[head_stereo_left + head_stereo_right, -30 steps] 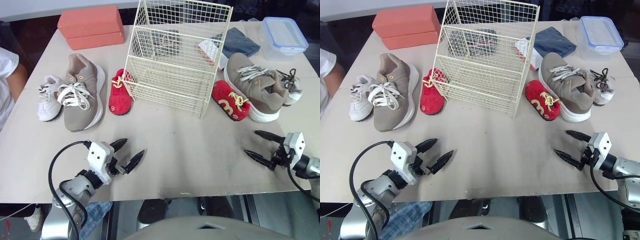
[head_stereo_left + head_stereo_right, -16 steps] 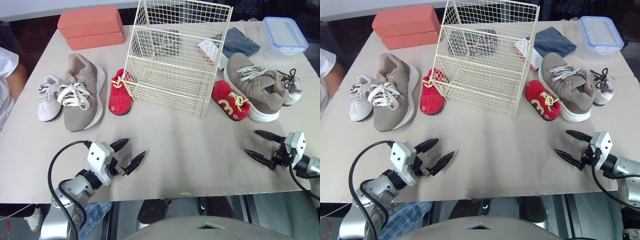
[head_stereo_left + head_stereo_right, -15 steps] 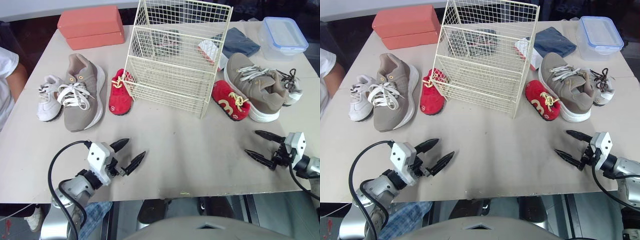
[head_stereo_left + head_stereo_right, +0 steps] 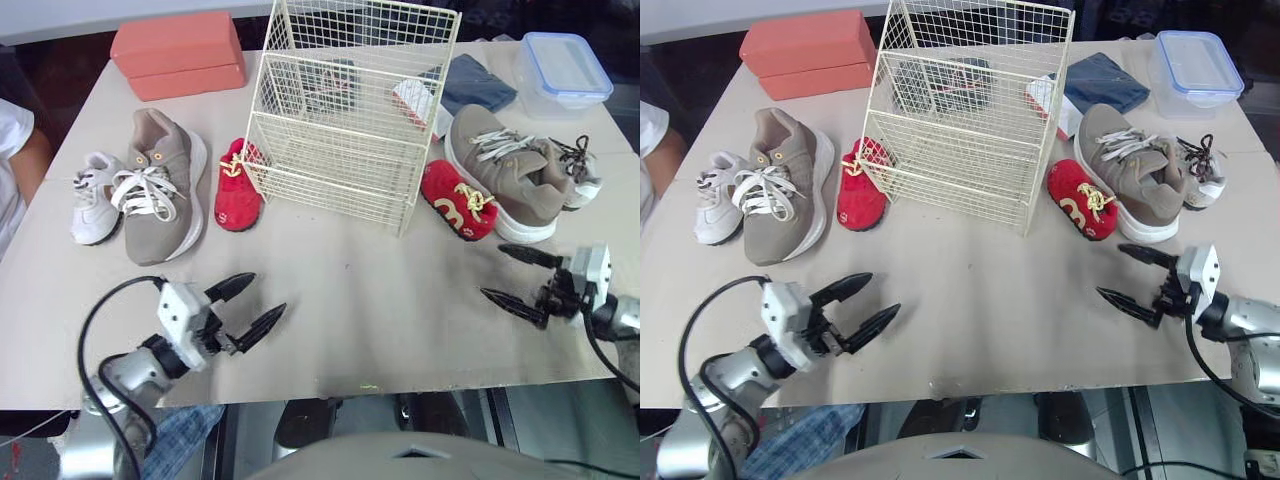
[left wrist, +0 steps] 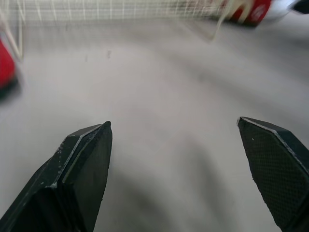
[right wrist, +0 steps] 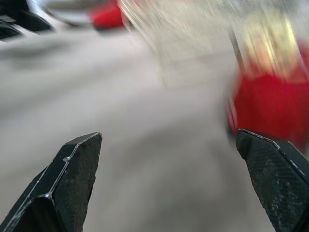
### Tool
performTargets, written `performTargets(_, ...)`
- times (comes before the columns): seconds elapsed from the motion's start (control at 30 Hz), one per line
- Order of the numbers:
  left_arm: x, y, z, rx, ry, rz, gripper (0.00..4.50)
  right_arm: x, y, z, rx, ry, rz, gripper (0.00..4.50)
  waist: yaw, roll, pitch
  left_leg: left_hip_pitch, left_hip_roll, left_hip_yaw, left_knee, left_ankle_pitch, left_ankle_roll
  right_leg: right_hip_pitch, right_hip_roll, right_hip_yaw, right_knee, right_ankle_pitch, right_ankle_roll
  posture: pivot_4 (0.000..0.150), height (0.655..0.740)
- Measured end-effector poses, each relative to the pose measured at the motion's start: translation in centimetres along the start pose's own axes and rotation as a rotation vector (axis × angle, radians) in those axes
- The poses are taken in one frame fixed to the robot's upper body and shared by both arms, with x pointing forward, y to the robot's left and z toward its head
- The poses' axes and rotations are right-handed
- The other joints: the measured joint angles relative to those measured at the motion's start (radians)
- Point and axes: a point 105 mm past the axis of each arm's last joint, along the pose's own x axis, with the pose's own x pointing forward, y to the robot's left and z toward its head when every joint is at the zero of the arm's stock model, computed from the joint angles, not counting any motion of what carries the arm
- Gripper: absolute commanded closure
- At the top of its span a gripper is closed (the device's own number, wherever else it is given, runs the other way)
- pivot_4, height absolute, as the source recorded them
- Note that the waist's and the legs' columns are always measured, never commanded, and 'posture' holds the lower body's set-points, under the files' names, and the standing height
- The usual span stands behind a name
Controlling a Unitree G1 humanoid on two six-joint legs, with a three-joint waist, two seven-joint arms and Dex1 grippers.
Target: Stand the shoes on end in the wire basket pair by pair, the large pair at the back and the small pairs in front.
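Right wrist view: blurred red shoe (image 6: 270, 106) past wide right claw (image 6: 168, 135); left claw (image 5: 174, 122) wide too.

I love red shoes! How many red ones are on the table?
2. The left red shoe lies by the wire basket's left front corner; the right red shoe lies by its right front corner. More could hide behind the basket.
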Motion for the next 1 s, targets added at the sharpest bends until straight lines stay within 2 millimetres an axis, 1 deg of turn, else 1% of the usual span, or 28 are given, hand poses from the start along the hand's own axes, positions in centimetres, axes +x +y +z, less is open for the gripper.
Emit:
performTargets(0.07, 0.1, 0.6, 1.2, 0.026, -0.030, -0.018, 0.03, 1.4, -0.1, 1.6, -0.027, -0.030, 0.036, 0.10, 0.003, 0.000, 0.000, -0.001, 0.000, -0.001, 0.000, 0.000, 0.000, 0.000, 0.000, -0.001, 0.000, 0.000, 0.000, 0.150, 0.7400)
performTargets(0.1, 0.0, 1.1, 2.1, 0.047, -0.041, -0.034, 0.03, 2.7, -0.1, 2.9, -0.056, -0.050, 0.065, 0.10, 0.002, 0.000, 0.000, -0.001, 0.000, -0.001, 0.000, 0.000, 0.000, 0.000, 0.000, -0.001, 0.000, 0.000, 0.000, 0.150, 0.7400)
performTargets(0.13, 0.0, 1.4, 2.8, 0.066, -0.055, -0.045, 0.03, 3.4, -0.2, 4.0, -0.084, -0.067, 0.079, 0.10, 0.003, 0.000, 0.000, -0.001, 0.000, -0.001, 0.000, 0.000, 0.000, -0.001, 0.000, -0.001, -0.001, 0.000, 0.000, 0.150, 0.7400)
performTargets(0.17, -0.2, 1.6, 3.3, 0.078, -0.060, -0.052, 0.03, 4.1, -0.2, 4.7, -0.099, -0.076, 0.090, 0.10, 0.002, -0.001, 0.000, -0.001, 0.000, 0.000, 0.000, 0.000, 0.000, -0.001, 0.000, -0.001, -0.001, 0.000, 0.000, 0.150, 0.7400)
performTargets(0.2, -0.6, 1.8, 3.9, 0.093, -0.050, -0.066, 0.03, 5.2, -0.4, 5.7, -0.116, -0.084, 0.103, 0.10, -0.002, -0.002, 0.001, -0.002, 0.000, 0.000, 0.000, 0.000, 0.000, -0.001, 0.000, -0.001, -0.001, 0.000, 0.000, 0.150, 0.7400)
performTargets(0.23, -0.7, 1.9, 4.2, 0.105, -0.046, -0.075, 0.03, 5.7, -0.4, 6.3, -0.133, -0.091, 0.113, 0.10, -0.002, -0.002, 0.002, -0.002, 0.000, 0.000, 0.000, 0.000, -0.001, -0.002, 0.000, -0.002, -0.001, 0.000, 0.000, 0.150, 0.7400)
performTargets(0.27, -1.0, 2.1, 4.8, 0.123, -0.040, -0.081, 0.03, 6.7, -0.4, 7.2, -0.157, -0.093, 0.135, 0.10, -0.004, -0.002, 0.002, -0.002, 0.000, 0.000, -0.001, 0.001, -0.002, -0.002, 0.000, -0.002, -0.002, 0.000, 0.000, 0.150, 0.7400)
performTargets(0.33, -1.3, 2.4, 5.8, 0.150, -0.033, -0.089, 0.03, 8.8, -0.5, 8.1, -0.206, -0.061, 0.156, 0.10, -0.005, -0.002, 0.002, -0.002, 0.000, 0.000, -0.002, 0.001, -0.002, -0.004, 0.000, -0.002, -0.002, 0.000, 0.000, 0.150, 0.7400)
performTargets(0.4, -1.2, 2.5, 7.0, 0.177, -0.031, -0.100, 0.03, 11.6, -1.4, 8.8, -0.282, 0.034, 0.129, 0.10, -0.007, -0.002, 0.002, -0.002, 0.000, 0.001, -0.002, 0.002, -0.004, -0.005, 0.000, -0.002, 0.000, 0.000, 0.000, 0.150, 0.7400)
performTargets(0.43, -0.9, 2.2, 7.9, 0.207, -0.036, -0.123, 0.03, 12.8, -1.8, 9.2, -0.331, 0.077, 0.107, 0.10, -0.006, -0.002, 0.002, -0.003, 0.000, 0.000, -0.003, 0.002, -0.004, -0.006, 0.000, -0.002, -0.001, 0.000, 0.000, 0.150, 0.7400)
performTargets(0.47, -0.8, 1.9, 8.6, 0.228, -0.039, -0.137, 0.03, 13.7, -1.9, 9.6, -0.361, 0.104, 0.106, 0.10, -0.001, -0.002, 0.002, -0.003, -0.001, 0.000, -0.004, 0.003, -0.005, -0.006, 0.000, -0.002, -0.002, 0.000, 0.000, 0.150, 0.7400)
performTargets(0.53, -0.9, 1.7, 8.9, 0.224, -0.015, -0.143, 0.03, 14.9, -1.4, 9.7, -0.359, 0.138, 0.160, 0.10, 0.000, -0.002, 0.002, -0.005, -0.001, 0.000, -0.006, 0.003, -0.005, -0.007, -0.001, -0.002, -0.005, 0.000, 0.000, 0.150, 0.7400)
performTargets(0.57, -0.9, 1.6, 8.9, 0.220, -0.005, -0.148, 0.03, 15.1, -1.2, 9.7, -0.357, 0.144, 0.181, 0.10, 0.000, -0.003, 0.002, -0.006, -0.001, 0.000, -0.006, 0.003, -0.005, -0.008, -0.001, -0.002, -0.006, 0.000, 0.000, 0.150, 0.7400)
performTargets(0.67, -0.9, 1.3, 9.6, 0.207, 0.016, -0.167, 0.03, 16.3, -0.1, 9.8, -0.370, 0.219, 0.293, 0.10, -0.006, -0.003, 0.002, -0.016, -0.001, 0.001, -0.005, 0.004, -0.006, -0.019, -0.001, -0.002, -0.004, 0.000, 0.000, 0.150, 0.7400)
performTargets(0.77, -0.8, 0.9, 10.0, 0.202, 0.018, -0.185, 0.03, 16.9, -0.3, 9.0, -0.381, 0.309, 0.303, 0.10, -0.008, -0.003, 0.002, -0.017, -0.001, 0.001, -0.006, 0.004, -0.006, -0.020, 0.000, -0.002, -0.004, 0.000, 0.000, 0.150, 0.7400)
performTargets(0.83, -0.7, 0.8, 9.9, 0.192, 0.025, -0.189, 0.00, 16.9, -0.6, 8.4, -0.383, 0.369, 0.309, 1.07, -0.008, -0.003, 0.002, -0.017, -0.001, 0.001, -0.006, 0.004, -0.006, -0.020, 0.000, -0.002, -0.003, 0.000, 0.000, 0.150, 0.7400)
performTargets(0.87, -0.7, 0.8, 9.9, 0.190, 0.026, -0.187, 0.00, 16.9, -0.5, 8.5, -0.388, 0.372, 0.313, 1.37, -0.009, -0.003, 0.002, -0.017, -0.001, 0.001, -0.006, 0.004, -0.006, -0.020, 0.000, -0.002, -0.003, 0.000, 0.000, 0.150, 0.7400)
performTargets(0.9, -0.7, 0.8, 9.9, 0.191, 0.026, -0.184, 0.00, 16.9, -0.5, 8.5, -0.381, 0.383, 0.312, 2.06, -0.010, -0.003, 0.002, -0.017, -0.001, 0.001, -0.006, 0.004, -0.007, -0.020, 0.000, -0.002, -0.002, 0.001, -0.001, 0.150, 0.7400)
performTargets(0.97, -0.8, 0.9, 10.0, 0.192, 0.026, -0.178, 0.00, 16.9, -0.6, 8.4, -0.382, 0.391, 0.307, 2.73, -0.010, -0.003, 0.002, -0.017, -0.001, 0.001, -0.006, 0.004, -0.007, -0.021, 0.000, -0.002, -0.001, 0.001, -0.001, 0.150, 0.7400)
performTargets(1.0, -0.8, 0.9, 10.0, 0.191, 0.026, -0.172, 0.00, 16.9, -0.7, 8.4, -0.388, 0.397, 0.304, 3.26, -0.011, -0.003, 0.002, -0.016, -0.001, 0.001, -0.006, 0.004, -0.007, -0.021, 0.000, -0.002, 0.000, 0.001, -0.001, 0.150, 0.7400)
